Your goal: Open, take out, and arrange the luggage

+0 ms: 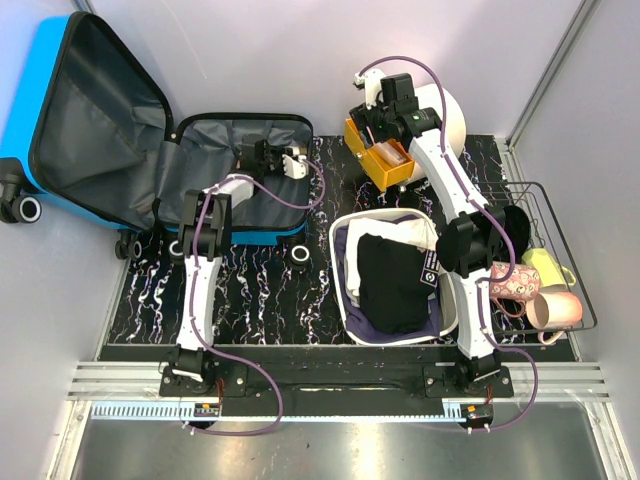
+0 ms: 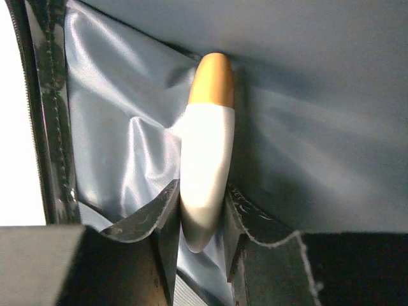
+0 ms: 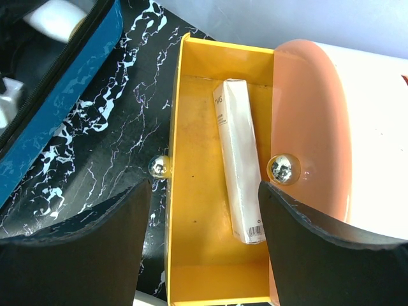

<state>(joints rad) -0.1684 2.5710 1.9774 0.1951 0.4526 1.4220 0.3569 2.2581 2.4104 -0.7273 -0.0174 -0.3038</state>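
Top external view: the luggage (image 1: pixel 100 110) sits at the far left of the black marbled worktop (image 1: pixel 260 300). It is open. Its lid stands tilted against the left wall, grey lining facing out, and its base lies flat on the worktop. The left arm reaches into that base, with the left gripper (image 1: pixel 285 160) low over the lining near the far wall.

Left wrist view: the left gripper (image 2: pixel 201 194) is clenched on a white bottle (image 2: pixel 207 146) with a gold cap. Its fingers (image 2: pixel 159 210) press the lower body from both sides. The bottle stands up out of the fingers, cap touching the grey lining (image 2: pixel 306 127), which is creased beside it.

The right arm stretches to the far middle, with the right gripper (image 1: pixel 385 125) above a yellow box (image 1: pixel 375 165). In the right wrist view this gripper (image 3: pixel 204 188) is released, fingers wide apart and holding nothing. One finger is over the worktop, outside the box (image 3: pixel 191 210). A white tube (image 3: pixel 241 166) lies lengthwise inside the box. A rounded pink-and-white thing (image 3: pixel 325 127) lies against the box's far side, and the luggage's blue edge (image 3: pixel 57 95) shows at the left.

Between the arms, a white basin (image 1: pixel 345 300) holds dark clothes (image 1: pixel 395 280). At the right, a wire basket (image 1: pixel 560 200) holds a patterned mug (image 1: pixel 515 280), a yellow mug (image 1: pixel 545 265) and a pink mug (image 1: pixel 555 310).
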